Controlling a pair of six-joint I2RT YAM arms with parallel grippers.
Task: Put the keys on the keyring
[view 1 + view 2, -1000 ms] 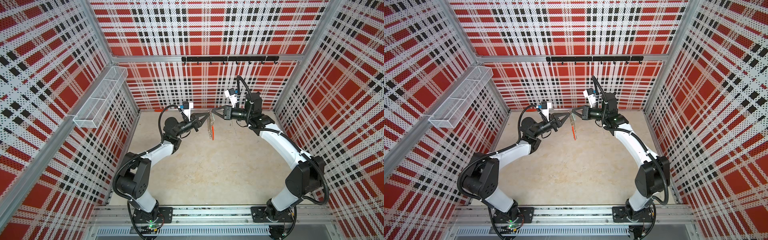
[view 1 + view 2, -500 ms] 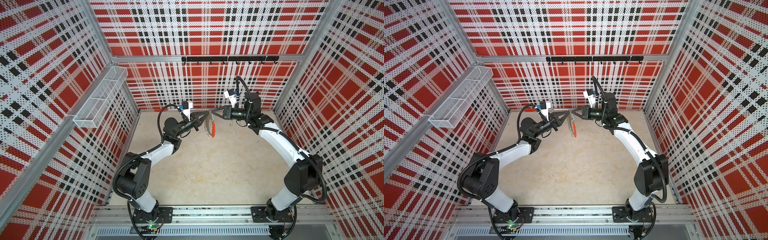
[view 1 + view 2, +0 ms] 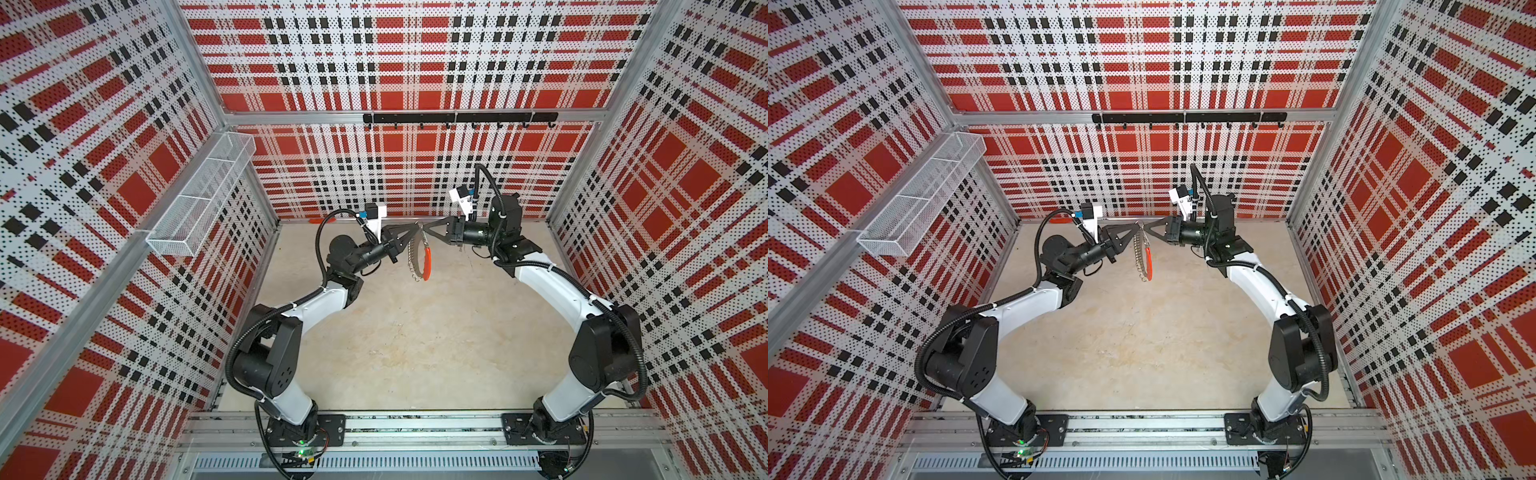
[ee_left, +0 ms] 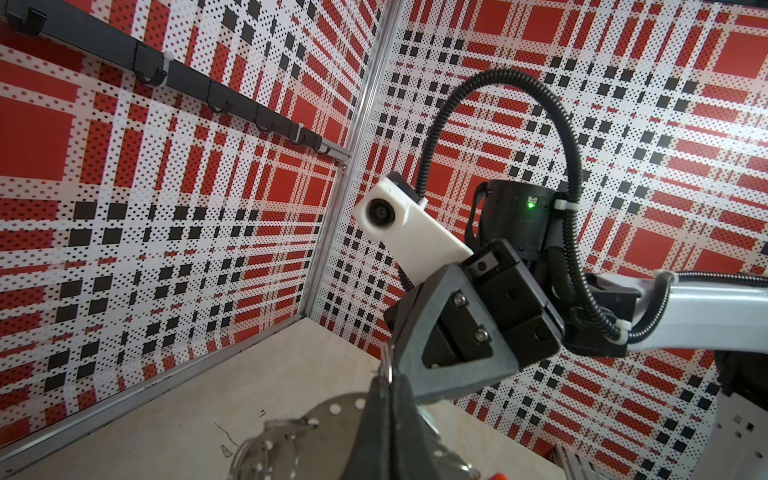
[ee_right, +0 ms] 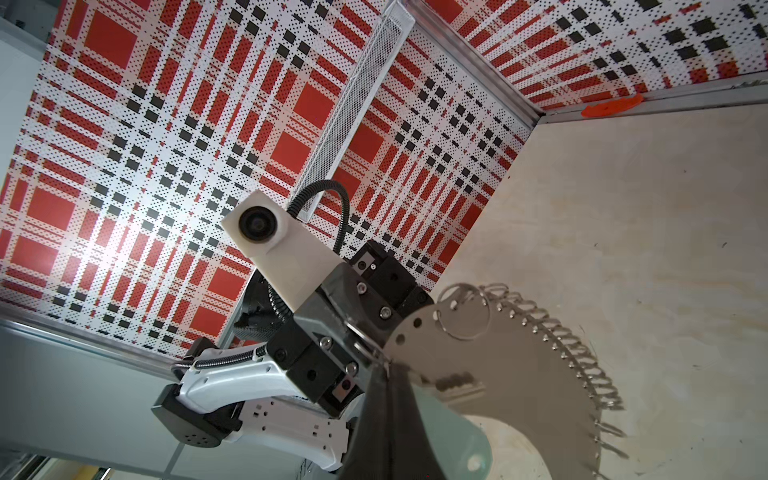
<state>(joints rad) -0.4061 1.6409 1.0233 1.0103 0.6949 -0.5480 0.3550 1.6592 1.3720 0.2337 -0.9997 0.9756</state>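
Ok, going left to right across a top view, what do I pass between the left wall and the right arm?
Basket → orange strip → left wrist camera → keyring → right wrist camera.

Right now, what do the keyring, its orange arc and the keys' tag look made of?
The keyring looks like sheet metal: dull grey sheen, punched holes, wire clips on its rim. Its orange arc: bright solid colour, probably plastic. On the keys, the tag: pale mint, smooth, likely plastic, blurred.
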